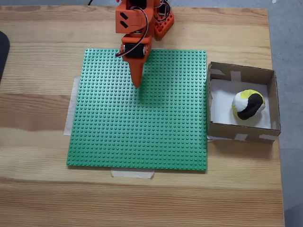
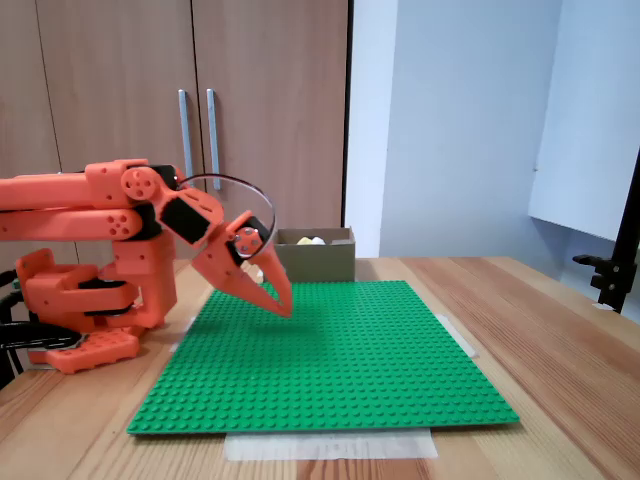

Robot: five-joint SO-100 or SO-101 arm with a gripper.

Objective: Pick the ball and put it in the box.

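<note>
The yellow, white and black ball (image 1: 248, 105) lies inside the brown cardboard box (image 1: 241, 73) at the right of the table; its top peeks over the box (image 2: 320, 260) wall as ball (image 2: 311, 241) in the side fixed view. The orange gripper (image 1: 138, 84) hovers over the back part of the green studded plate (image 1: 142, 137), well left of the box, fingers together and empty. From the side, the gripper (image 2: 283, 306) points down at the plate (image 2: 340, 360), just above it.
The arm's orange base (image 2: 85, 300) stands at the back edge of the wooden table (image 1: 38, 189). Tape strips (image 1: 132, 173) hold the plate down. A dark object (image 1: 3, 52) sits at the left edge. Cupboard doors (image 2: 200, 100) stand behind.
</note>
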